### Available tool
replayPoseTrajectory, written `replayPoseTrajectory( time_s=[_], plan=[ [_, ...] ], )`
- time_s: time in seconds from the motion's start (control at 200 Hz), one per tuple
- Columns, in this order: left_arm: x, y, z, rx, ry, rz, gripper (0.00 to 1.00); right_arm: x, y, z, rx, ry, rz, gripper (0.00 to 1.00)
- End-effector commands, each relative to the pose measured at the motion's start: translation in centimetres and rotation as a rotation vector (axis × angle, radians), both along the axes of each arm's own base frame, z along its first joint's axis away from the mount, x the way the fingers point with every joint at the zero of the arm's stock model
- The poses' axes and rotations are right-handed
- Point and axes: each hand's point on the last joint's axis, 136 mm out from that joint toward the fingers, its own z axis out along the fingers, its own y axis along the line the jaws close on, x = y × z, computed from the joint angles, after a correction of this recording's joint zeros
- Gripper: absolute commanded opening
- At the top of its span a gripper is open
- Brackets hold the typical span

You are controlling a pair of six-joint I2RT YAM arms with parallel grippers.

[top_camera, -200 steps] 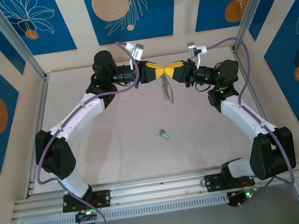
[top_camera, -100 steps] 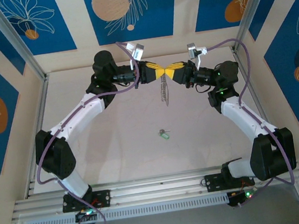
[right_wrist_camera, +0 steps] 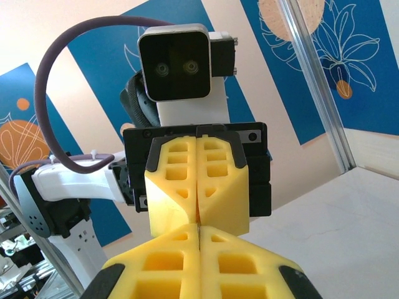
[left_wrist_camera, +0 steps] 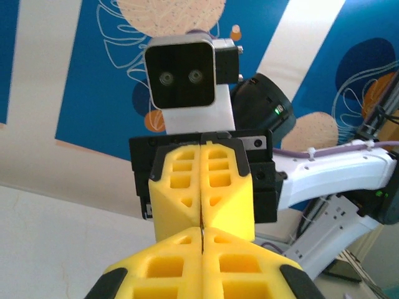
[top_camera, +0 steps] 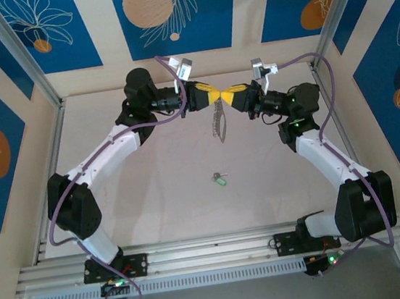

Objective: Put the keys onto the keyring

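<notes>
Bright, even light covers my tabletop point(top_camera: 155, 199); shadows are faint. Up close, my left fingertips point(left_wrist_camera: 174, 240) look slightly soft.

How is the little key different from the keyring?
The key lies on the table; the keyring hangs in the air, below where the left gripper and right gripper meet tip to tip. The key has a green head; the keyring looks grey. The key is smaller than the keyring. Both look partly silvery.
</notes>
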Motion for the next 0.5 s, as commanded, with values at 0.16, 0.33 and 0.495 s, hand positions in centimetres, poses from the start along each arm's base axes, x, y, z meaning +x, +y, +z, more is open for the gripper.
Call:
replayPoseTrajectory(
  time_s=[0.16,0.33,0.495],
  plan=[
    [-0.1,1.8,1.2,-0.081,-0.056,0.162,0.27,1.1,-1.0,0.0,0.042,0.023,-0.075,0.0],
    [0.1,2.3,0.3,-0.091,-0.031,0.176,0.37,1.1,-0.9,-0.1,0.046,0.027,-0.074,0.0],
    [0.2,1.9,0.0,-0.098,-0.011,0.141,0.38,1.1,-0.7,-0.1,0.05,0.031,-0.064,0.0]
  ],
)
